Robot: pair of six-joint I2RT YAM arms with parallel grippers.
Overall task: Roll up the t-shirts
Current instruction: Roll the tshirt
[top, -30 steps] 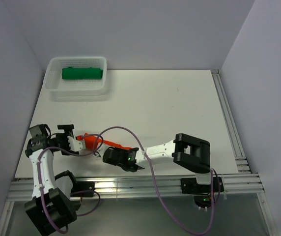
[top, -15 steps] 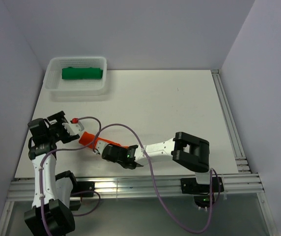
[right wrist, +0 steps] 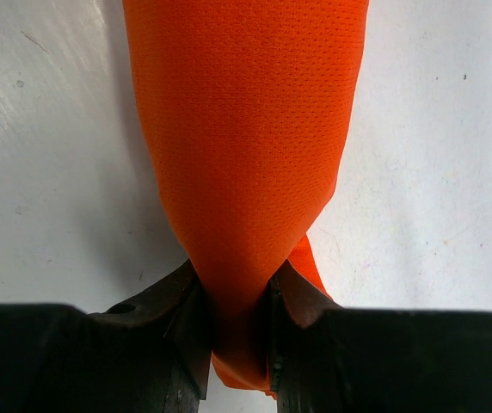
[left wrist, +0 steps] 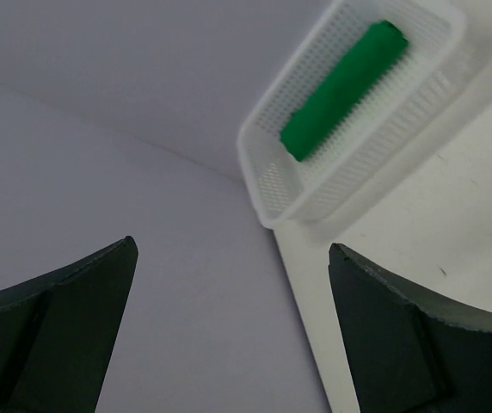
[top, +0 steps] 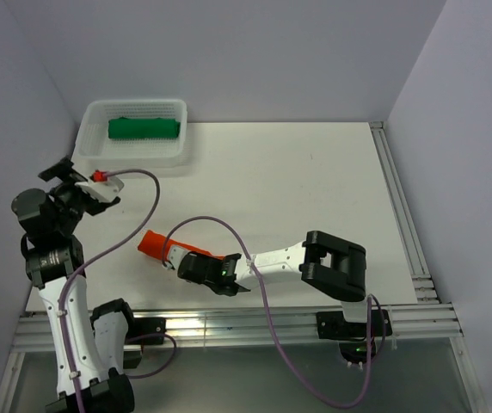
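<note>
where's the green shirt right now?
Top view: the green shirt lies rolled inside the white basket at the far left corner of the table.

No text, label or number is legible anywhere — nothing readable.

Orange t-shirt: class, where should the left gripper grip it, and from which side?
Probably grip the orange t-shirt at its free left end, from the left: it lies rolled into a bar, and the right gripper pinches its other end.
</note>
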